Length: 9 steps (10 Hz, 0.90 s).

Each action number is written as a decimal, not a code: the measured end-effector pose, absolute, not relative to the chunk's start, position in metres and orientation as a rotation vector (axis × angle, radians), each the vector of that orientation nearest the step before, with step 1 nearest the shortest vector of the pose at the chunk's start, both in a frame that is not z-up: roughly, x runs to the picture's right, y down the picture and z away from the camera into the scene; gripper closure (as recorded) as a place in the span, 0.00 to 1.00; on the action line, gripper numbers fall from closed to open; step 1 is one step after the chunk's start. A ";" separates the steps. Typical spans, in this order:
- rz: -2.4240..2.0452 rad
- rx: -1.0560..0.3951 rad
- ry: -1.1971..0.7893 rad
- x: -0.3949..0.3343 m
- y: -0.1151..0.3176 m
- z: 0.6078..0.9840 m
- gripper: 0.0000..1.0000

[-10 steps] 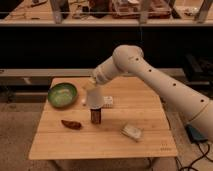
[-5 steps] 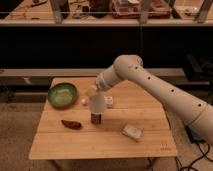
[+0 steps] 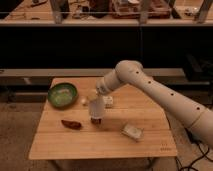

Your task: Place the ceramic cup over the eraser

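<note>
My gripper (image 3: 95,96) is over the middle of the wooden table (image 3: 100,147), at the end of the white arm reaching in from the right. It is shut on the whitish ceramic cup (image 3: 96,108), which hangs upside down below it. The cup's lower end sits over the top of the dark brown-reddish eraser (image 3: 96,120), which stands on the table directly beneath. Only the eraser's lower part shows under the cup.
A green bowl (image 3: 62,94) stands at the table's back left, with a small white ball (image 3: 84,101) beside it. A pale flat block (image 3: 108,101) lies behind the cup. A reddish oblong thing (image 3: 71,124) lies left of the eraser. A white patterned box (image 3: 132,131) lies front right.
The gripper has moved down with the cup, from above the eraser to lower over it. The cup now covers the eraser's top.
</note>
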State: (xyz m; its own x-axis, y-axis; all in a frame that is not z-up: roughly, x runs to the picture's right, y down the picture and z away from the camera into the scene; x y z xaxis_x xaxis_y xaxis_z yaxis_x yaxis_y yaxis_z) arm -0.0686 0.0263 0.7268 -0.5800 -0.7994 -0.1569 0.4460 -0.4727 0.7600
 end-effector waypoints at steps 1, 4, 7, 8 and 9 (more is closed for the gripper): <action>-2.096 0.664 -0.880 -0.071 0.031 0.730 0.64; -2.089 0.703 -0.832 -0.076 0.034 0.741 0.40; -2.081 0.703 -0.827 -0.075 0.034 0.743 0.40; -2.082 0.704 -0.828 -0.076 0.034 0.743 0.40; -2.081 0.705 -0.828 -0.076 0.034 0.743 0.40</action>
